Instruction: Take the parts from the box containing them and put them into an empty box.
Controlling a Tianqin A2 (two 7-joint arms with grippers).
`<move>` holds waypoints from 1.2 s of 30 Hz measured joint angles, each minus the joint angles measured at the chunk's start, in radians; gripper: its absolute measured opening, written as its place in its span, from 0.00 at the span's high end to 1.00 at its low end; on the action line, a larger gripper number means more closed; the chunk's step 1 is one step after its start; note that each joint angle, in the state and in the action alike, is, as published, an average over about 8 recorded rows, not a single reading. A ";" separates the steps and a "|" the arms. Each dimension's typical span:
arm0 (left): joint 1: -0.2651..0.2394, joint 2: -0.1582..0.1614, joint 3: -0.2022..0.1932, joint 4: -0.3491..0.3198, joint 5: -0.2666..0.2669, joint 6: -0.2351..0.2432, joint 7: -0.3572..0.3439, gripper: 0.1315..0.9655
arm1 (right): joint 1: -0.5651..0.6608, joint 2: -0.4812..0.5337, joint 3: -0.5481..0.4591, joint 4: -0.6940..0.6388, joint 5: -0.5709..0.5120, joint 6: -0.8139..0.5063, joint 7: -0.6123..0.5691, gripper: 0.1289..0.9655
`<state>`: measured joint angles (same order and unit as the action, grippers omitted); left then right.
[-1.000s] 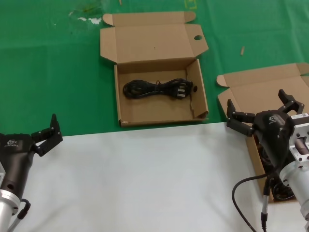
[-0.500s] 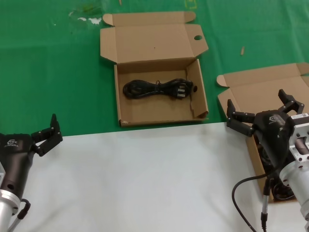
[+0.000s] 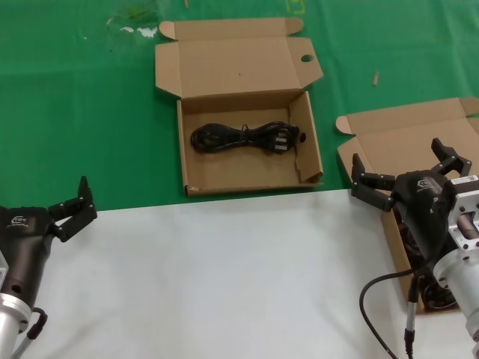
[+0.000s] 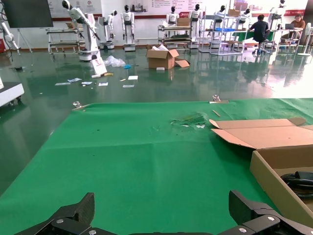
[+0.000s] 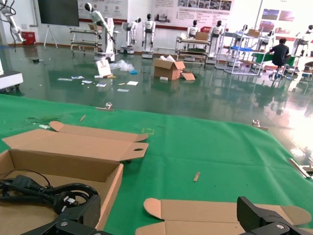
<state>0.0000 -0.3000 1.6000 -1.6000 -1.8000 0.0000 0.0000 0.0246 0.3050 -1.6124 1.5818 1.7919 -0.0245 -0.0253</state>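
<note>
Head view gives us the whole table [image 3: 224, 284], green cloth at the far half and white surface at the near half. At about 12 o'clock lies the brown cardboard mailer box with an oval hole in its hinged lid [image 3: 247, 146]. Its lid is folded back, and inside it we see one black power cord bundle with chunky plugs [image 3: 239, 138], lying across the tray's far half.

At about 3 o'clock lies the second brown cardboard box with a plain lid [image 3: 408, 149], also open. Our right pincer [image 3: 404, 176] hangs over its far part with the fingers spread wide and nothing between them. Under the arm we see dark cords in this box [image 3: 430, 288], but we cannot tell how many.

Our left pincer [image 3: 73, 206] is at about 8 o'clock, at the border of the white and green surfaces, well apart from both boxes. Its fingers stand apart too and hold nothing.

In the right wrist view, the cord in the holed box appears close to the box wall.
</note>
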 joint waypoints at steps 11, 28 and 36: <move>0.000 0.000 0.000 0.000 0.000 0.000 0.000 0.00 | 0.000 0.000 0.000 0.000 0.000 0.000 0.000 0.00; 0.000 0.000 0.000 0.000 0.000 0.000 0.000 0.00 | 0.000 0.000 0.000 0.000 0.000 0.000 0.000 0.00; 0.000 0.000 0.000 0.000 0.000 0.000 0.000 0.00 | 0.000 0.000 0.000 0.000 0.000 0.000 0.000 0.00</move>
<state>0.0000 -0.3000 1.6000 -1.6000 -1.8000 0.0000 0.0000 0.0246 0.3050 -1.6124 1.5818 1.7919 -0.0245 -0.0253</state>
